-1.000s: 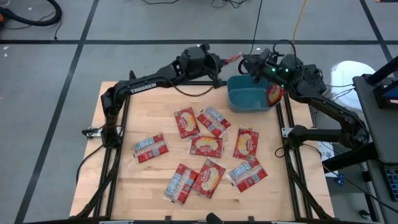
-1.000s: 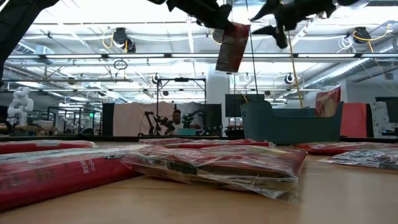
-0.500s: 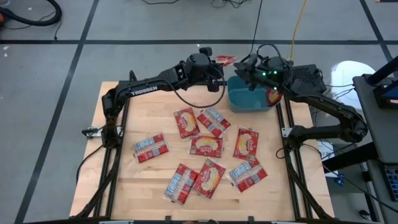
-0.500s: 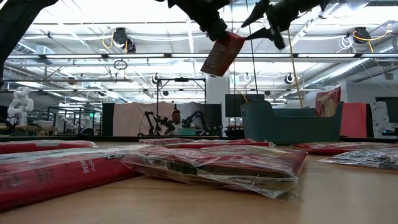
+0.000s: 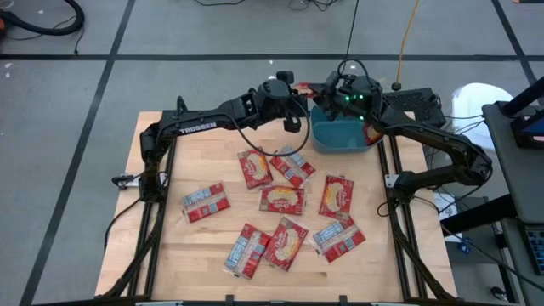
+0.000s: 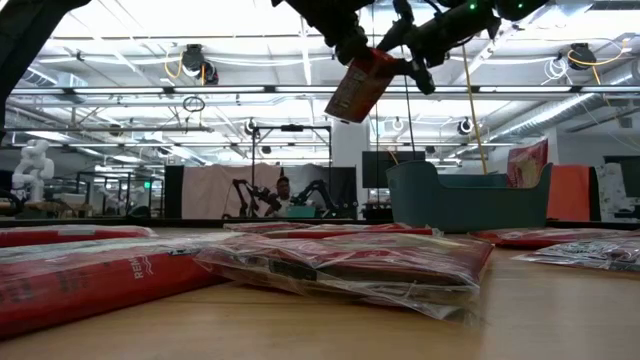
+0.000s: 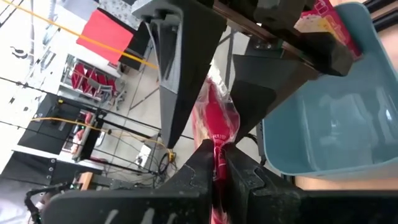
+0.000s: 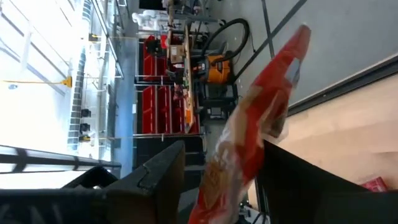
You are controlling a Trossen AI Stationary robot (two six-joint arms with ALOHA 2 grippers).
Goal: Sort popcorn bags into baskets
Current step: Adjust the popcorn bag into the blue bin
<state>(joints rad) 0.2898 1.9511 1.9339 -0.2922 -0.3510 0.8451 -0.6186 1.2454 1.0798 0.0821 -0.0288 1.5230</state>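
Note:
My left gripper (image 5: 297, 87) is shut on a red popcorn bag (image 5: 311, 85), high above the table's far edge, just left of the teal basket (image 5: 340, 136). My right gripper (image 5: 325, 90) is open, with a finger on each side of the same bag (image 8: 255, 137). Another bag (image 5: 372, 129) leans upright against the basket's right wall. Several bags (image 5: 280, 200) lie flat on the wooden table. My left gripper pinches the bag's upper end (image 7: 216, 140) between its two fingers, coming roughly level from the table's left. The bag (image 6: 358, 85) hangs slanted below the fingers, clear of table and basket. My right gripper's fingers (image 7: 186, 74) flank the bag's other end; I cannot tell whether they touch it.
The basket (image 6: 465, 195) stands at the table's far right corner area. The flat bags spread over the table's middle and near part, with bare wood to the left (image 5: 195, 153). Black frame rails run along both table sides. A person sits far back in the room (image 6: 285, 195).
My right gripper has moved toward the table's left, up to the bag in my left gripper, and its open fingers now stand around the bag. My left gripper has turned, so the bag has tipped from hanging upright to a slant.

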